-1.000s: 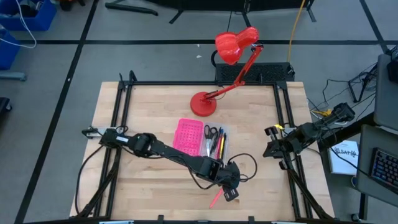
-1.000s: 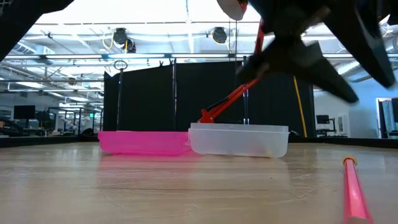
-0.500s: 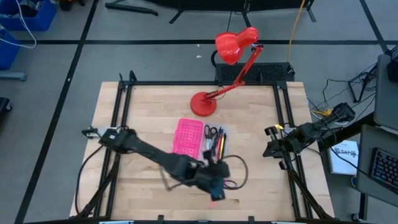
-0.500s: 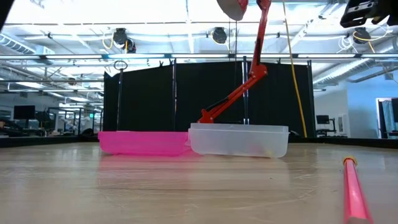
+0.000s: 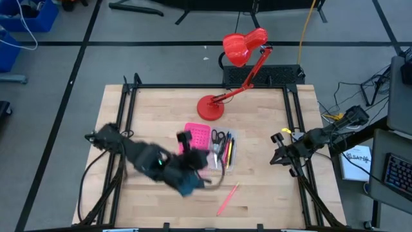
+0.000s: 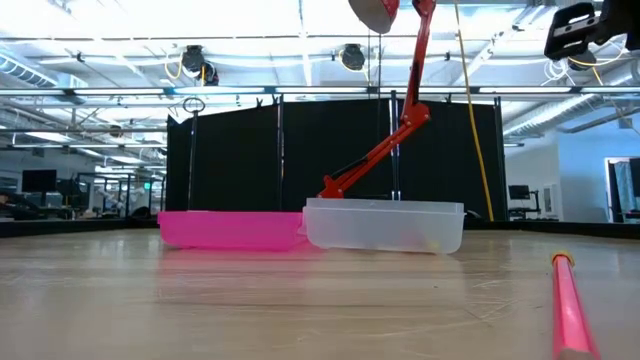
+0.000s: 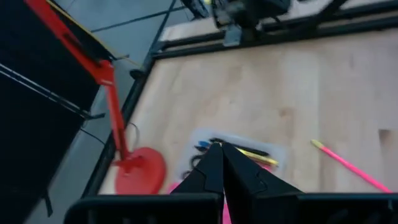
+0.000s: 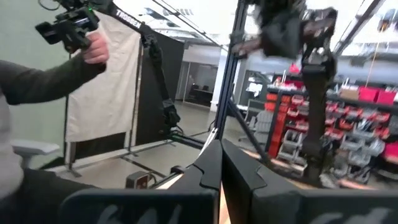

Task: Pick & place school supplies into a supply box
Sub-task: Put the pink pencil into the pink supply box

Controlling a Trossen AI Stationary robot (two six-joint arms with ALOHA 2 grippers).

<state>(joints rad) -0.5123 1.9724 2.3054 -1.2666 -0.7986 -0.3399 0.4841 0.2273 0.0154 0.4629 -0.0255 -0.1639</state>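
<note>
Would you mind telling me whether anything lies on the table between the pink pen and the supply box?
Nothing visible does. The pink pen lies alone on bare wood, and only open table separates it from the supply box.

left hand smeared by motion blur in high view, outline unclear. It covers part of supply box pink half. Pink pen cut off by low-view bottom edge. Pens inside box show as separate coloured lines.

The left pincer, now with fingers pressed together, is pulling back from the pink pen at the bench's near edge toward the supply box, empty.
</note>
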